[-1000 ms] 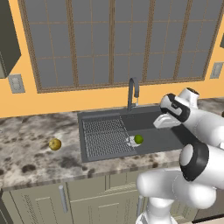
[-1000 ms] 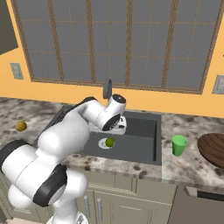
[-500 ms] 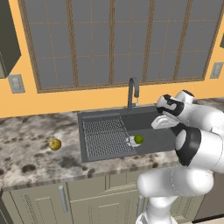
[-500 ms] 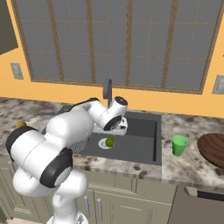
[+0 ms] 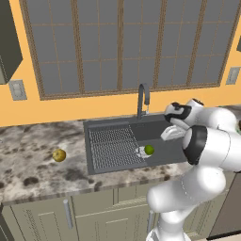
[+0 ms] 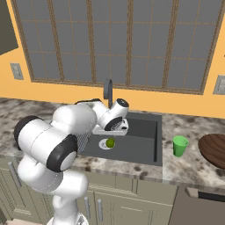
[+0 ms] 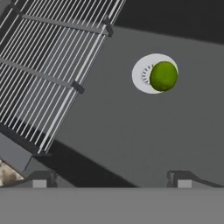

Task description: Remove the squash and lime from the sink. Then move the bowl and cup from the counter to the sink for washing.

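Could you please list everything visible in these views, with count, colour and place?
lime: one, bright green, in the sink on the round silver drain
squash: one, yellow-orange, on the counter left of the sink
cup: one, bright green, upright on the counter right of the sink
bowl: one, reddish-brown, on the counter right of the cup
sink: one, dark grey, with ribbed drainboard
faucet: one, dark, behind the sink
gripper: one, open, above the sink floor, short of the lime

arm [image 6: 66,132]: glossy white, rounded | joints: dark bands | pincer [image 7: 111,177]: dark tips
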